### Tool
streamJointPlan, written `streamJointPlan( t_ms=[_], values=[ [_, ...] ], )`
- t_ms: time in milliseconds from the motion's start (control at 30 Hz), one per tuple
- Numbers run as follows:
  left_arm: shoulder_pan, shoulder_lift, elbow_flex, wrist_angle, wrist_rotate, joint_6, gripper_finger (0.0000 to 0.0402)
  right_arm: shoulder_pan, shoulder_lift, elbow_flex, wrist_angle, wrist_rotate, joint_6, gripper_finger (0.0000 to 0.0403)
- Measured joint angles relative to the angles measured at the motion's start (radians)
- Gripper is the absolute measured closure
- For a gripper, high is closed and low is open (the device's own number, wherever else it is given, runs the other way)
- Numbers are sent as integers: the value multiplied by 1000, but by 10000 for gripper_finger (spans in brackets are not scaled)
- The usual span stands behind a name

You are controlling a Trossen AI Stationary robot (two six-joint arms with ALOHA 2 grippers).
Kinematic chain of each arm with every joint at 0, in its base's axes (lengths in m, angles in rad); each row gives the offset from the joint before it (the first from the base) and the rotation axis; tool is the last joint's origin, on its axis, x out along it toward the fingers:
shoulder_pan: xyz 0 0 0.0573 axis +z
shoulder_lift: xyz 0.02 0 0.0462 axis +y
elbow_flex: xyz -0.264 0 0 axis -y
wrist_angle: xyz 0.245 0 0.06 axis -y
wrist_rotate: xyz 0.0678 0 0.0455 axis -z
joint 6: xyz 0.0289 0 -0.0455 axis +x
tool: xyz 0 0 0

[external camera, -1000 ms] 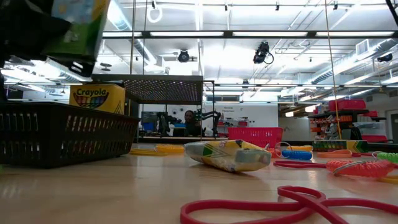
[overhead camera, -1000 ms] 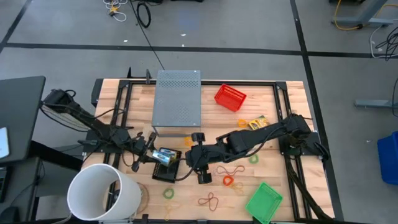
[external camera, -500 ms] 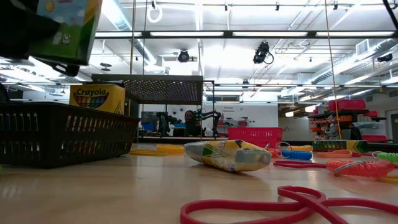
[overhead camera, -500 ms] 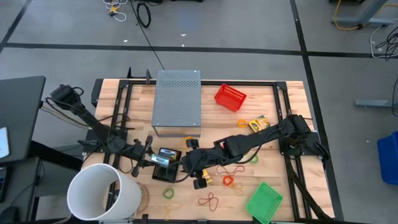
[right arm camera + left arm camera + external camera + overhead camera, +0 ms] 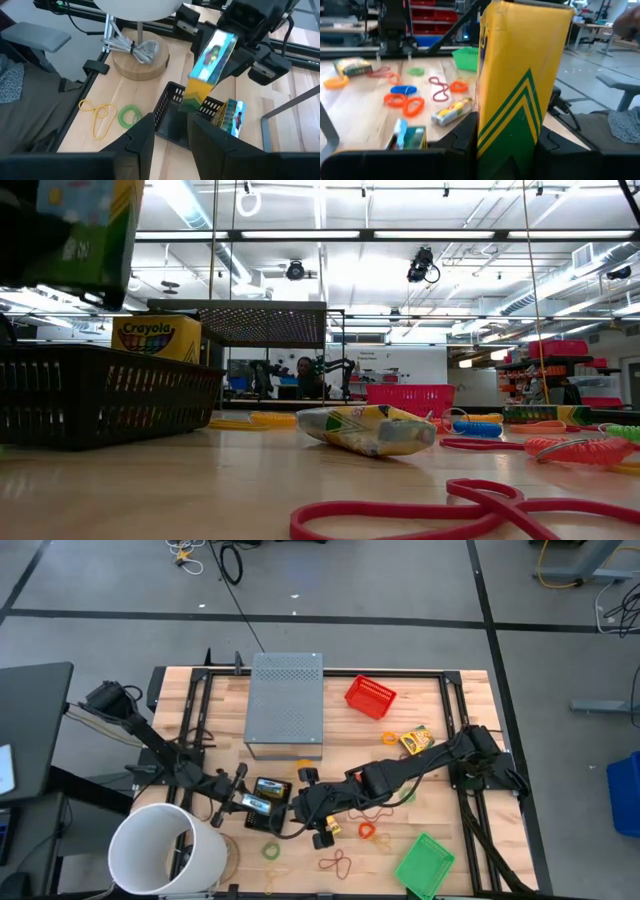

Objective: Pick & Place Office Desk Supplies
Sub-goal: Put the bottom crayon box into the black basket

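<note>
A wooden desk (image 5: pixel 450 700) is seen from above, with two dark robot arms meeting over its near-left part. The left gripper (image 5: pixel 243 802) is closed on an upright yellow-and-green crayon box (image 5: pixel 520 85), its jaws pressed against the box's two sides; the box is held above a small black basket (image 5: pixel 172 117) near the desk's front edge. A second crayon box (image 5: pixel 231 116) already stands inside that basket, leaning at its far wall. The right gripper (image 5: pixel 318 830) hovers just beside the basket with nothing between its jaws, which stand partly apart. By judgement, the step in hand is the lowering of the held box into the basket; it would be done well if the box were brought down into the free space beside the stored box, kept upright, and released only once it is below the rim. Farther out, a crumpled crayon box (image 5: pixel 368 429) lies flat on the desk among coloured rubber bands (image 5: pixel 404 102), with a red basket (image 5: pixel 370 696) and a green basket (image 5: pixel 424 862) well apart. The right wrist view alone shows the gap between held box and basket; the low view shows the stored box's printed face above the rim; the high view alone gives both arms' layout and the large white bucket (image 5: pixel 165 850) at the near-left corner.
</note>
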Motion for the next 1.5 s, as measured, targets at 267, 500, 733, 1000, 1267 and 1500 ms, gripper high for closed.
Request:
streamJointPlan(
  t_ms=[267,500,733,1000,1267,1500],
  values=[
    [3,100,10,44,-88,-31,296,-20,0,0,27,15,32,279],
    [26,154,25,60,-87,-32,296,-74,0,0,30,5,70,218],
    [26,167,26,122,-104,0,296,-116,45,1,40,-70,89,162],
    [26,167,27,157,-107,35,296,-128,93,0,62,-74,77,160],
    [33,167,27,167,-128,41,296,-131,95,0,137,-107,62,160],
    [33,167,27,176,-129,46,296,-132,150,-1,178,-138,62,160]
  ],
)
